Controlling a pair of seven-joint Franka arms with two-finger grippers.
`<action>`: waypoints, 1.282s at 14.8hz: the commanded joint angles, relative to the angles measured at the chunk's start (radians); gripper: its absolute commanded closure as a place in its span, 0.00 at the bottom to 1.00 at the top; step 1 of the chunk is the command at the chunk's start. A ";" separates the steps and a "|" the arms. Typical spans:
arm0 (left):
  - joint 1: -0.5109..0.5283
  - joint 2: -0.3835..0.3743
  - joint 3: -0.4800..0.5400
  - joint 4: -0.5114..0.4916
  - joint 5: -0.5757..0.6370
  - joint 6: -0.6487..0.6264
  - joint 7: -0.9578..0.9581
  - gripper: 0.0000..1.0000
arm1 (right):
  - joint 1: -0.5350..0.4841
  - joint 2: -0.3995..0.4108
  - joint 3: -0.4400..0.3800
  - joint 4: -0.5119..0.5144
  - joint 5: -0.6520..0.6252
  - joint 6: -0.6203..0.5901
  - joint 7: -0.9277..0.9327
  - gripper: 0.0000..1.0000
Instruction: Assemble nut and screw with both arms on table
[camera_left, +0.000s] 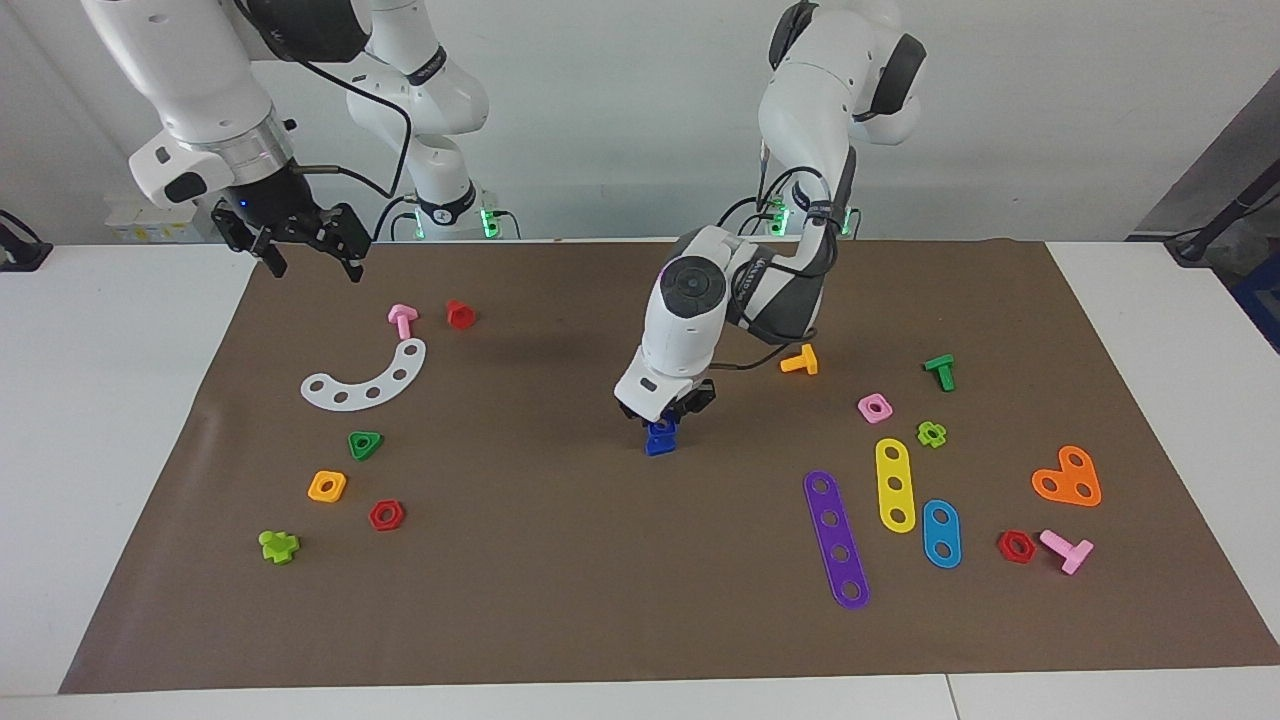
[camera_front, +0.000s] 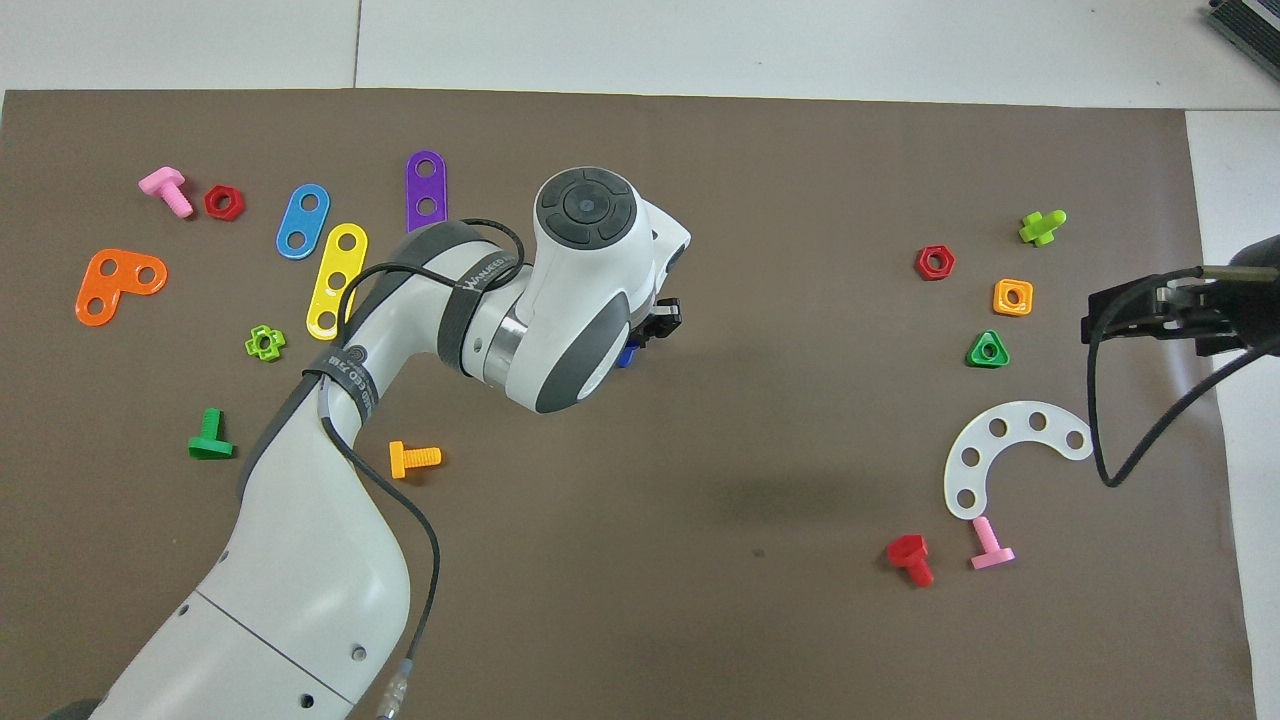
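Note:
A dark blue piece (camera_left: 660, 438) stands on the brown mat (camera_left: 560, 560) near the table's middle; I cannot tell the nut from the screw in it. My left gripper (camera_left: 667, 418) reaches down onto its top, with the fingers closed around it. In the overhead view the left arm covers the piece except for a blue sliver (camera_front: 627, 355) under the left gripper (camera_front: 652, 335). My right gripper (camera_left: 313, 262) hangs open and empty, raised over the mat's side edge at the right arm's end, and shows in the overhead view (camera_front: 1092, 318) too.
Toward the right arm's end lie a white curved strip (camera_left: 370, 380), a pink screw (camera_left: 402, 320), a red screw (camera_left: 460, 314), a green triangular nut (camera_left: 365, 445) and an orange nut (camera_left: 327, 486). Toward the left arm's end lie an orange screw (camera_left: 799, 360), a pink nut (camera_left: 874, 407) and coloured strips (camera_left: 836, 538).

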 joint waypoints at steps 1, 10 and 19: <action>-0.010 0.023 0.014 0.043 -0.020 -0.033 -0.007 0.76 | -0.009 -0.008 0.005 -0.011 0.019 0.004 0.000 0.00; -0.013 0.015 0.014 -0.027 -0.008 0.053 -0.007 0.77 | -0.009 -0.008 0.005 -0.011 0.019 0.004 0.000 0.00; -0.012 -0.002 0.014 -0.067 0.001 0.043 -0.007 0.78 | -0.009 -0.008 0.005 -0.011 0.019 0.004 0.000 0.00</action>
